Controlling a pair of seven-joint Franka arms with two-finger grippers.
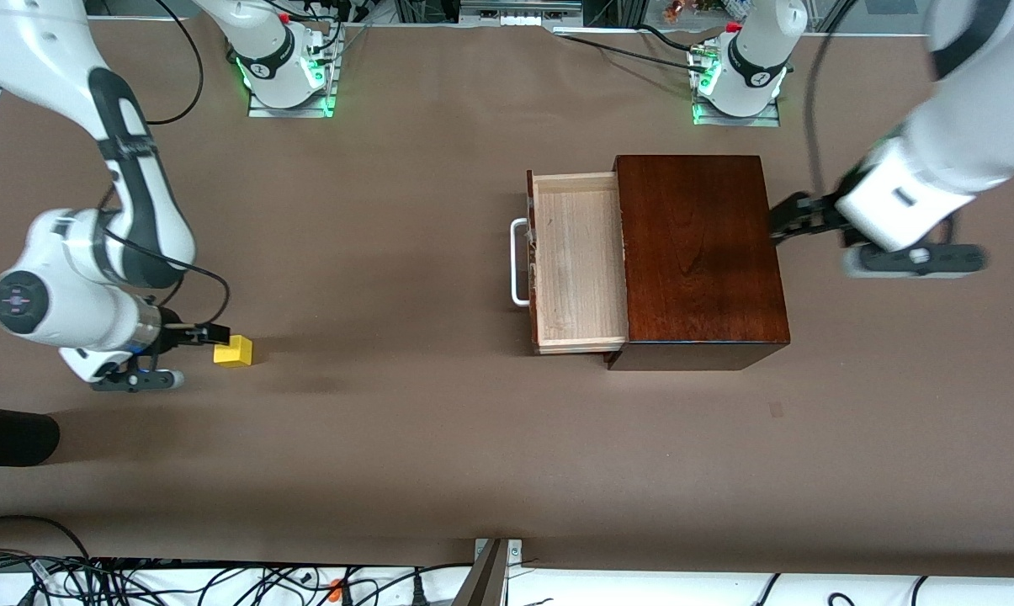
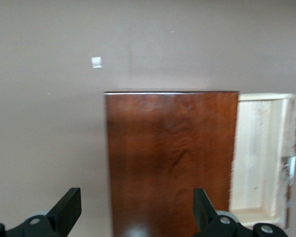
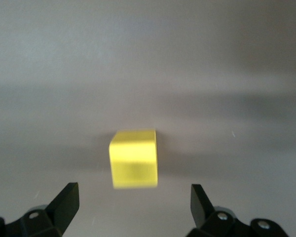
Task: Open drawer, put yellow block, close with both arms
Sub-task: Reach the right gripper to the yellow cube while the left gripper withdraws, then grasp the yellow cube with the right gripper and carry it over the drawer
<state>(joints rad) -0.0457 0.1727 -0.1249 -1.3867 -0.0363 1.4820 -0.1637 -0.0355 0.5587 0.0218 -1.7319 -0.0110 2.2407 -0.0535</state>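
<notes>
The yellow block (image 1: 233, 351) (image 3: 133, 158) sits on the brown table toward the right arm's end. My right gripper (image 1: 209, 335) (image 3: 133, 202) points down above the table, open, with the block below its fingertips and apart from them. The drawer (image 1: 578, 261) (image 2: 259, 153) stands pulled out of the dark wooden box (image 1: 700, 252) (image 2: 172, 158), its pale tray empty and its white handle (image 1: 519, 261) facing the right arm's end. My left gripper (image 1: 786, 220) (image 2: 135, 207) is open beside the box's end that faces away from the drawer, holding nothing.
A small pale mark (image 1: 776, 410) (image 2: 96, 62) lies on the table nearer the front camera than the box. A dark object (image 1: 10, 433) juts in at the right arm's end. Cables (image 1: 136, 581) run along the table's front edge.
</notes>
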